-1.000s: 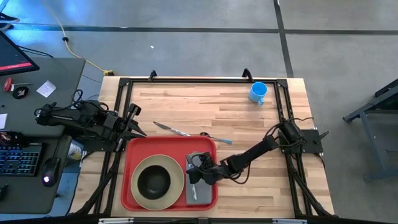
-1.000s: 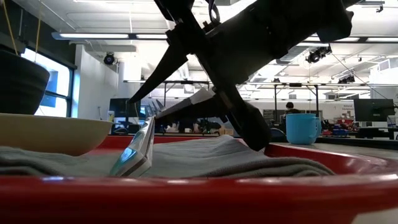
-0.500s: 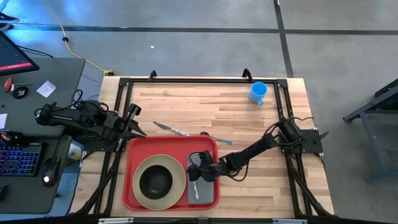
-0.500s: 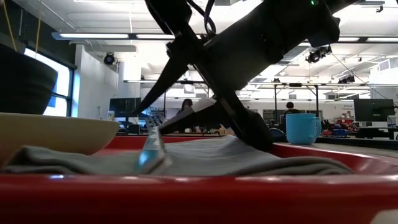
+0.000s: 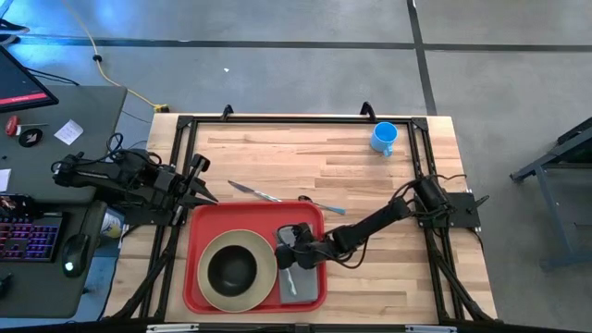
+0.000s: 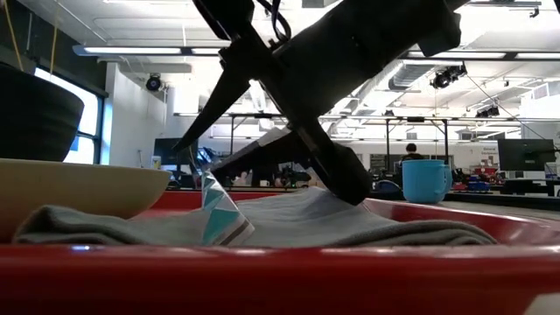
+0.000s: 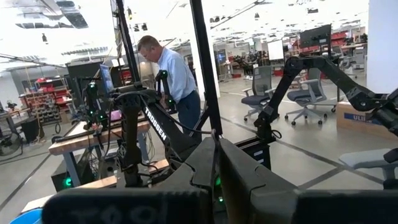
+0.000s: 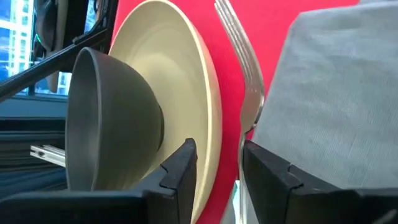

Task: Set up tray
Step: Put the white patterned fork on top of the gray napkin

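Red tray (image 5: 254, 217) sits at tabletop's (image 5: 314, 157) front-left edge w/ plate (image 5: 266, 264), bowl (image 5: 229, 269), napkin (image 5: 305, 287). Right gripper (image 5: 289, 252) low over napkin, fingers part-open astride the fork (image 8: 239, 56), prob. laying it there. Left gripper (image 5: 197, 183) parked beside tray, can't tell its state.

Red tray (image 5: 199, 220), cream plate (image 5: 266, 264), dark grey bowl (image 5: 230, 269), grey napkin (image 5: 305, 285), blue mug (image 5: 384, 137)
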Controlling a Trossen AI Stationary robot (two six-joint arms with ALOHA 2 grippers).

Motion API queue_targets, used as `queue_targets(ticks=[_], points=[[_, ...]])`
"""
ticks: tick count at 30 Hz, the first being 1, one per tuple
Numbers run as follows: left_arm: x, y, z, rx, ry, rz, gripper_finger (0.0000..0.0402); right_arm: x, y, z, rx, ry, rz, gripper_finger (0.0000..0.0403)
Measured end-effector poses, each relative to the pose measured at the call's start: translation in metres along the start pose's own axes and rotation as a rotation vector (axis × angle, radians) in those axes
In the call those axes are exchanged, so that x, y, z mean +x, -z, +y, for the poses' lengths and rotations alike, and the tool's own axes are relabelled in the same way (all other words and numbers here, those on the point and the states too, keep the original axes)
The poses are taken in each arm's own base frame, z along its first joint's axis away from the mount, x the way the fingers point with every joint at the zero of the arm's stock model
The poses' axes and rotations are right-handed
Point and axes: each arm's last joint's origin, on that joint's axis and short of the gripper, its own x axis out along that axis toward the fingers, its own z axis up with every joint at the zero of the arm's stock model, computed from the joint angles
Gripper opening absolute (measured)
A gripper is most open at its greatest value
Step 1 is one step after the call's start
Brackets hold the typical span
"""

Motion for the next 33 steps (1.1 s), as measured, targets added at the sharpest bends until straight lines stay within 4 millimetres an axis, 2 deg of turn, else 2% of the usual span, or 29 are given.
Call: queue_targets(ticks=[13,19,25,33], points=[[0.000,0.000,0.000,-0.002,0.000,0.000,0.0056,0.003,-0.008,0.001,0.058,-0.011,0.015,0.0117],[0.000,0.000,0.000,-0.003,0.000,0.000,0.0056,0.001,-0.011,-0.003,0.042,0.086,0.042,0.0117],[0.000,0.000,0.000,-0.002,0.000,0.000,0.0056,-0.012,-0.017,0.020,-0.058,0.294,0.029,0.0117],[0.000,0.000,0.000,-0.007,0.012,-0.001,0.0056,-0.026,-0.020,0.038,-0.138,0.402,0.035,0.0117]])
